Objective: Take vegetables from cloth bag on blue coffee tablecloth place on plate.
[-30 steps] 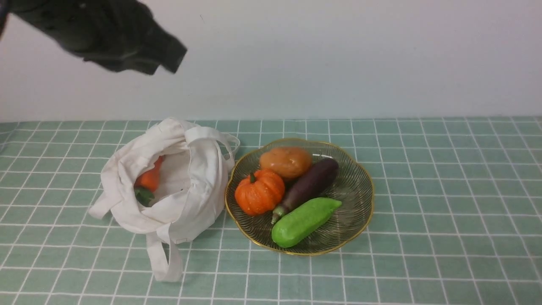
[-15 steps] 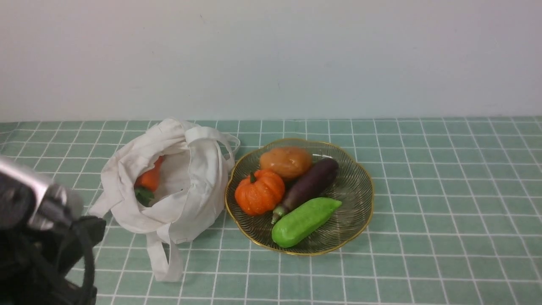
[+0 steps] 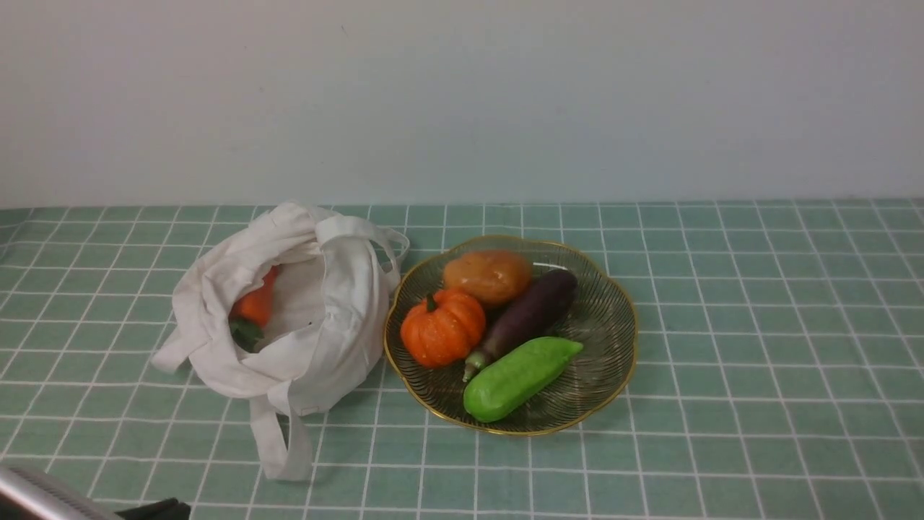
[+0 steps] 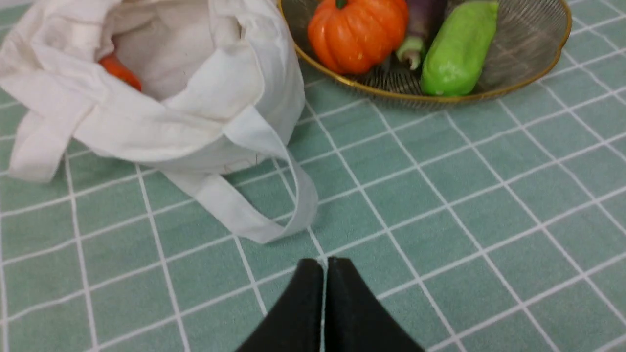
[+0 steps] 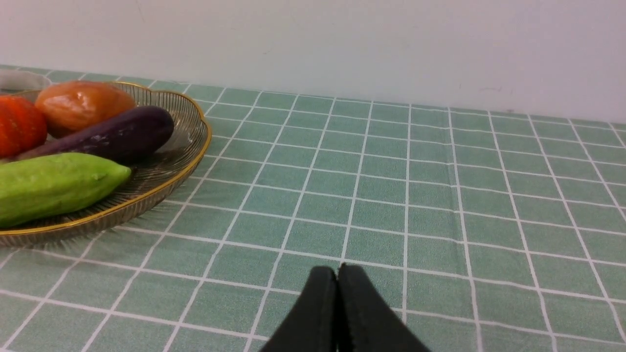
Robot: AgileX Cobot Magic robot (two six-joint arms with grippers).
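Observation:
The white cloth bag (image 3: 303,318) lies open on the teal grid tablecloth (image 3: 758,325), left of the gold-rimmed glass plate (image 3: 613,361). An orange carrot (image 3: 256,303) with a green end shows inside the bag, also in the left wrist view (image 4: 120,73). On the plate lie an orange pumpkin (image 3: 442,326), a brown potato (image 3: 487,276), a purple eggplant (image 3: 527,314) and a green gourd (image 3: 516,377). My left gripper (image 4: 324,266) is shut and empty, well above the cloth in front of the bag's strap (image 4: 254,215). My right gripper (image 5: 337,271) is shut and empty, right of the plate (image 5: 190,161).
A plain white wall (image 3: 462,101) runs along the back edge of the table. Part of my left arm (image 3: 43,498) shows at the bottom left corner of the front view.
The left arm has swung down from high at the upper left, past the bag's left side, to the bottom left corner. The bag, plate and vegetables have not moved.

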